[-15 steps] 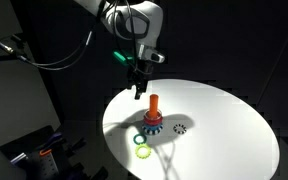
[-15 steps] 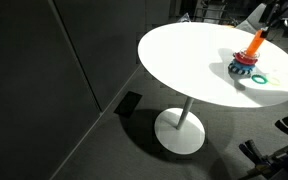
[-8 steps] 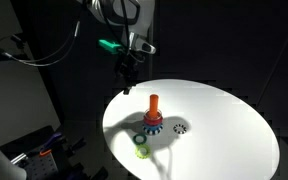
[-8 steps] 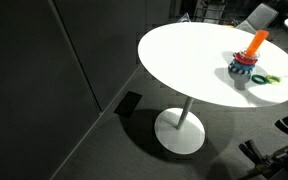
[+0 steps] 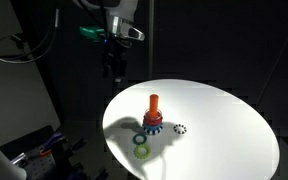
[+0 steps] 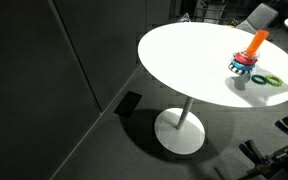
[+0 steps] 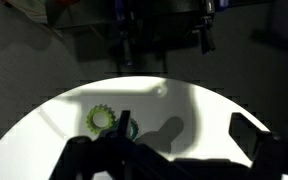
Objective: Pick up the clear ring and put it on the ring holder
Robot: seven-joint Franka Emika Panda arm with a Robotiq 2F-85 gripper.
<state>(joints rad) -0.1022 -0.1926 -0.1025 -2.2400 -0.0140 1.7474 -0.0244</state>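
The ring holder (image 5: 153, 113), an orange peg on a red collar and a blue toothed base, stands on the white round table (image 5: 224, 140); it also shows in the other exterior view (image 6: 250, 58). A faint glassy ring (image 5: 139, 139) sits around the peg and seems to be the clear ring; it is hard to make out. My gripper (image 5: 112, 68) hangs high above the table's far left edge, well away from the holder. In the wrist view its fingers (image 7: 164, 150) are spread wide and empty.
A yellow-green ring (image 5: 141, 152) lies at the table's front left, seen also in an exterior view (image 6: 272, 79) and the wrist view (image 7: 102, 120). A black-and-white dotted ring (image 5: 180, 128) lies right of the holder. The surroundings are dark.
My gripper has risen and moved left, from just above the holder's peg to high over the table's edge. The rings and holder have not moved.
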